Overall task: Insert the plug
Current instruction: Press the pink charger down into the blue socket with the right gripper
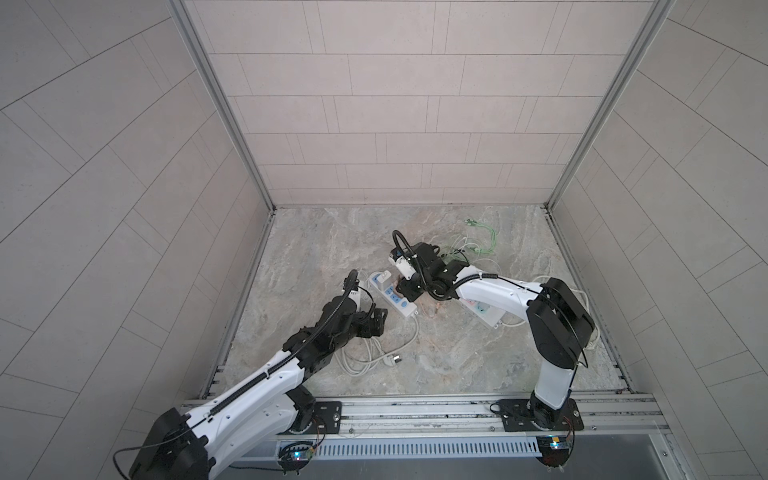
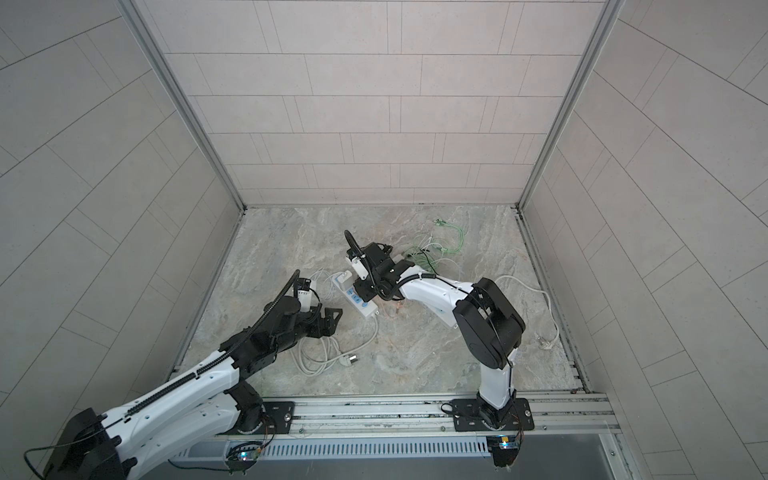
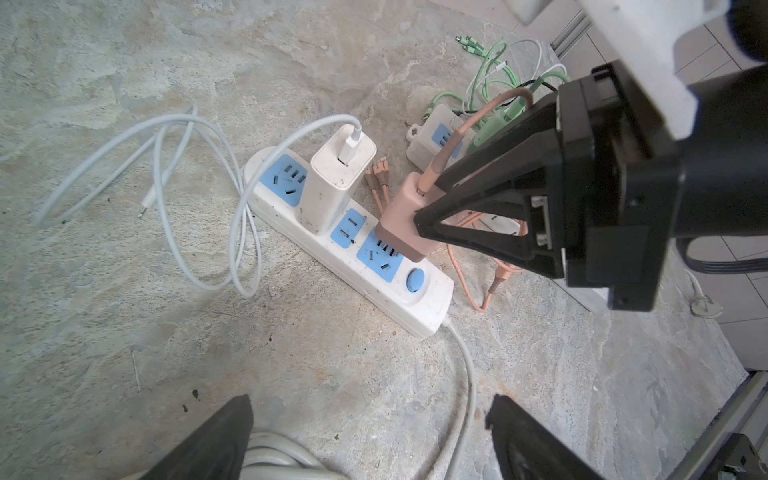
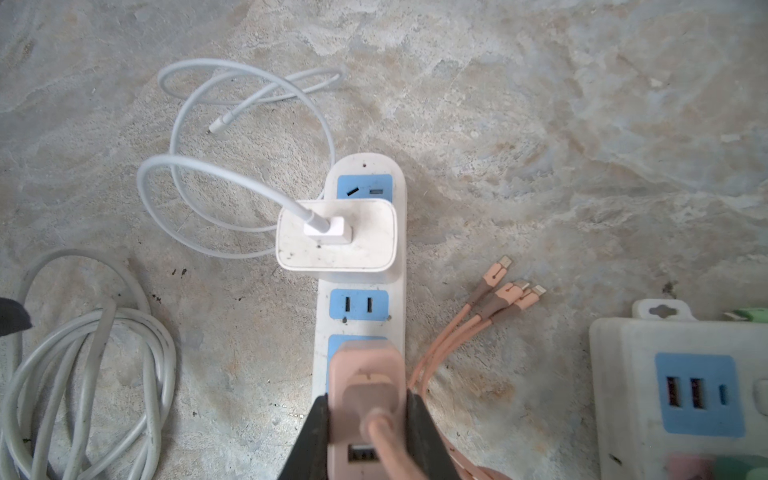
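On the left of both top views, the left gripper (image 3: 370, 419) hung above the stone floor (image 3: 124, 332) with its jaws wide apart and nothing between them. It was close to the near end of the white power strip (image 3: 419, 307) but not touching it. A coiled white cord (image 1: 365, 353) lay under that arm.

On the strip, a white charger (image 3: 332, 183) stood upright in a socket near the far end. Its thin white cable (image 3: 166, 137) looped away over the floor.

Next along, the pink plug (image 3: 401, 220) was held upright over the socket beside the blue button (image 3: 415, 279), its base still above the socket face. The right gripper (image 4: 368, 415) was clamped on the plug's two sides.

Just right of the strip lay the tips of a pink cable (image 4: 511, 291). Further right sat a second power strip (image 4: 623, 374), and a tangle of green cables (image 3: 490, 70) lay beyond it.
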`<control>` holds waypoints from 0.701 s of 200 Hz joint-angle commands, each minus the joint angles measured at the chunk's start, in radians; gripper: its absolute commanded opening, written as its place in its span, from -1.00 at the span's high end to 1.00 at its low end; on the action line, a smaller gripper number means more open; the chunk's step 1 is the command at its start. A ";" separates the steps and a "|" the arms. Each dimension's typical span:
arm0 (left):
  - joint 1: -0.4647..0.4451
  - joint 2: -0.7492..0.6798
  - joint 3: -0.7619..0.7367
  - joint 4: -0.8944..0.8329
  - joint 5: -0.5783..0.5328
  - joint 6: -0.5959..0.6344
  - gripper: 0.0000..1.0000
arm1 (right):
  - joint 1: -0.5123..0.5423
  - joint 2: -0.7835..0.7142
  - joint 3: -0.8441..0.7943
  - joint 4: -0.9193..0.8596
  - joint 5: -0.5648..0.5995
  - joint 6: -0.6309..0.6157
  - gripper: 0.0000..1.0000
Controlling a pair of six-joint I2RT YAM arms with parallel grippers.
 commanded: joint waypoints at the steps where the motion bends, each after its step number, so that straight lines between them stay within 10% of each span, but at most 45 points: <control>1: 0.004 -0.009 -0.008 -0.005 -0.013 0.015 -0.91 | 0.005 0.008 0.017 0.021 -0.007 -0.005 1.00; 140: 0.004 0.000 -0.005 0.010 -0.010 0.014 -0.91 | 0.012 0.003 -0.050 0.010 0.052 -0.011 1.00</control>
